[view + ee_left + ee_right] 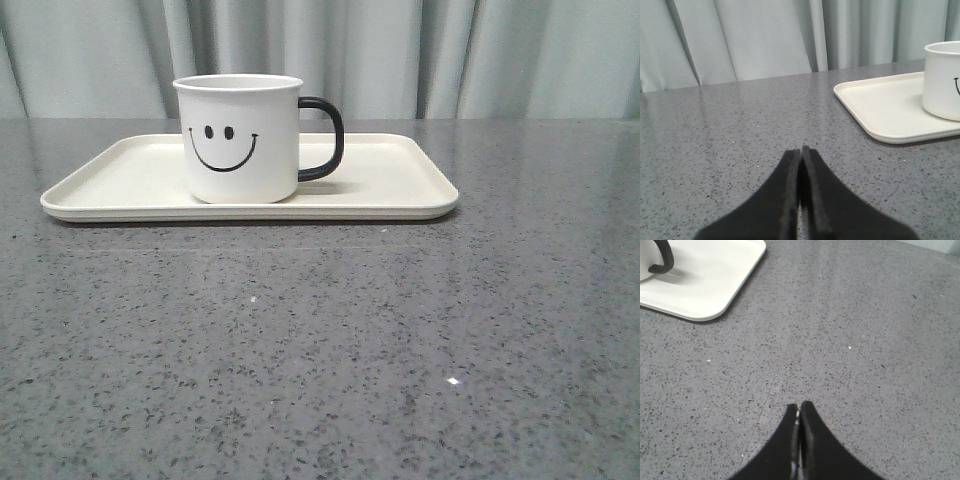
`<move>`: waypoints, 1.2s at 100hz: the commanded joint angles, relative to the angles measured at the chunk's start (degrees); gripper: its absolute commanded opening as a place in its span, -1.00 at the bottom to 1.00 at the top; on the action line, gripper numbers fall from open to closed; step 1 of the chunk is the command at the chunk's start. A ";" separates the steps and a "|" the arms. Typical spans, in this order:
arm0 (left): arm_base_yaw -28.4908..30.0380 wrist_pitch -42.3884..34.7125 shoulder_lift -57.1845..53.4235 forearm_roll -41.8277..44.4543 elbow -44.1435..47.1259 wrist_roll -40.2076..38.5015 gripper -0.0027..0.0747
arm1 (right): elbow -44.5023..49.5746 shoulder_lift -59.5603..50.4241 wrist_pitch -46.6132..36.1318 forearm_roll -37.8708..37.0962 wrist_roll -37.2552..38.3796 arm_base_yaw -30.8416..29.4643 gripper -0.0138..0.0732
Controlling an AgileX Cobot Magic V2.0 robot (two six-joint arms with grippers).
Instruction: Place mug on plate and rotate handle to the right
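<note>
Plate [400,185]: cream-white rectangular tray with rounded corners and a low rim, lying flat on the grey speckled table [320,350], its long side running left to right, toward the far part of the surface.
Edges: near rim of the plate runs parallel to the table's near side; far rim lies close to where the table meets the pale curtain [500,55].
Open room: wide stretch of bare grey table on the near side of the plate, and strips of table to its left and right.
Mug [240,138]: white, upright, smiley face toward the camera, standing on the plate slightly left of its middle and close to its near rim.
Handle [325,139]: black loop, pointing to the right in the front view.
Mug relative to grippers: both grippers are well apart from mug and plate; neither shows in the front view.
Left gripper [800,150]: black fingers pressed together at the tips, nothing between them, over bare table to the left of the plate's left end.
Right gripper [799,406]: fingers closed tip to tip, holding nothing, over bare table off the plate's right corner, with the handle visible at the edge of its wrist view.
</note>
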 commanded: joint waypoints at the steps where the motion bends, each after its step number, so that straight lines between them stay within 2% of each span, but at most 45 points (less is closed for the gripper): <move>1: 0.13 -5.08 -1.73 0.09 0.55 -0.32 -0.98 | -1.55 0.16 -4.11 0.33 0.06 -0.43 -0.84; 27: 0.13 -5.08 -1.73 0.09 0.55 -0.32 -0.98 | -1.55 0.16 -4.96 -0.34 -0.05 -0.43 -0.84; 43: 0.13 -5.08 -1.73 0.09 0.55 -0.32 -0.98 | 0.65 -1.26 -10.54 -3.11 0.11 -0.43 -0.84; 59: 0.13 -5.08 -1.73 0.09 0.55 -0.32 -0.98 | 8.07 -5.62 -21.69 -3.37 2.33 -0.43 -0.84; 81: 0.13 -5.08 -1.73 0.09 0.55 -0.32 -0.98 | 20.50 -13.64 -34.12 -7.32 12.74 -0.43 -0.84; 120: 0.13 -5.08 -1.73 0.09 0.55 -0.32 -0.98 | 32.15 -22.58 -41.70 -10.48 19.08 -0.43 -0.84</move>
